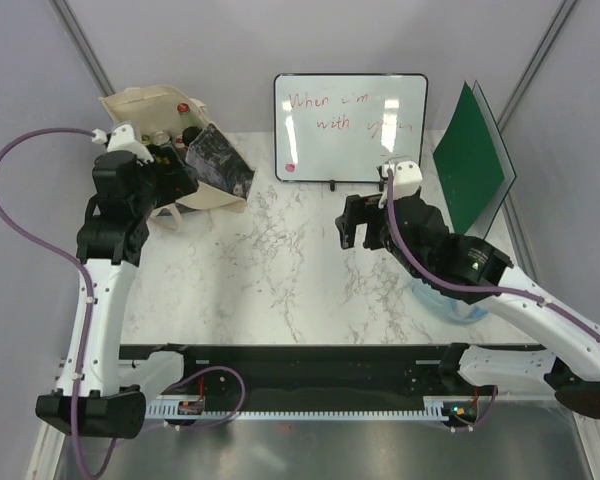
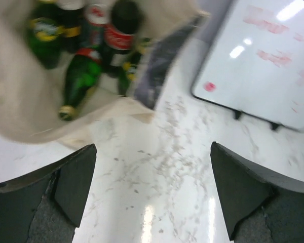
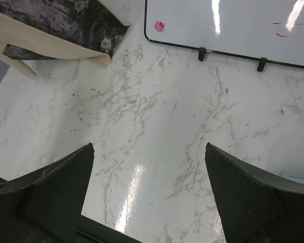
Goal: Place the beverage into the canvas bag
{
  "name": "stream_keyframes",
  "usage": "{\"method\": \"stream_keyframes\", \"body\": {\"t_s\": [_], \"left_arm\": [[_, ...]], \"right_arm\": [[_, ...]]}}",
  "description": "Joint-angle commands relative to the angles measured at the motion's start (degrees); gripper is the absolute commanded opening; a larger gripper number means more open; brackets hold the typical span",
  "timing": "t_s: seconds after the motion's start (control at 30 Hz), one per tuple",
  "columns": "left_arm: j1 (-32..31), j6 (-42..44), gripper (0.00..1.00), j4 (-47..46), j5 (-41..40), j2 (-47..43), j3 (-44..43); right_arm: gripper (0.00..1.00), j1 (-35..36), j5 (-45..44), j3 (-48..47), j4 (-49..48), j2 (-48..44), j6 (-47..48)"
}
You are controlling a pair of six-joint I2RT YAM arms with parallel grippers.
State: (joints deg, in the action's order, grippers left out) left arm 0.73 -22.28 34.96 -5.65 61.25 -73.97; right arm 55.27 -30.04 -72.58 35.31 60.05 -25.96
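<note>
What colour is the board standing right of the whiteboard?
Dark green; the board shows best in the top external view.

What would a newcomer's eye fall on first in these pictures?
The canvas bag at the far left of the marble table, open with several green and red-labelled bottles jumbled inside. The left gripper hovers open just outside its mouth, holding nothing. At the back centre stands the whiteboard with red handwriting, a green folder propped to its right.
</note>
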Motion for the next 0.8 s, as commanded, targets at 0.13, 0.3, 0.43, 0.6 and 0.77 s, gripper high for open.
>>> {"method": "stream_keyframes", "body": {"t_s": [0.13,0.3,0.43,0.6,0.77], "left_arm": [[-20.3,8.1,1.00,-1.9,25.0,-1.8,-7.5],[-29.7,7.3,1.00,-2.0,23.6,-3.3,-6.6],[-29.7,7.3,1.00,-4.5,22.0,-7.2,-3.7],[-29.7,6.8,1.00,-5.8,21.8,-9.2,-0.5],[-29.7,6.5,1.00,-6.0,21.7,-10.6,0.8]], "right_arm": [[0.98,-0.1,-0.8,-12.9,7.7,3.5,-3.4],[0.98,-0.1,-2.8,-14.0,7.2,-0.1,-4.6],[0.98,-0.1,-3.0,-12.9,6.7,-1.9,-5.4],[0.98,-0.2,-3.5,-11.9,6.5,-2.7,-5.6],[0.98,-0.1,-3.7,-11.3,6.0,-3.4,-4.5]]}}
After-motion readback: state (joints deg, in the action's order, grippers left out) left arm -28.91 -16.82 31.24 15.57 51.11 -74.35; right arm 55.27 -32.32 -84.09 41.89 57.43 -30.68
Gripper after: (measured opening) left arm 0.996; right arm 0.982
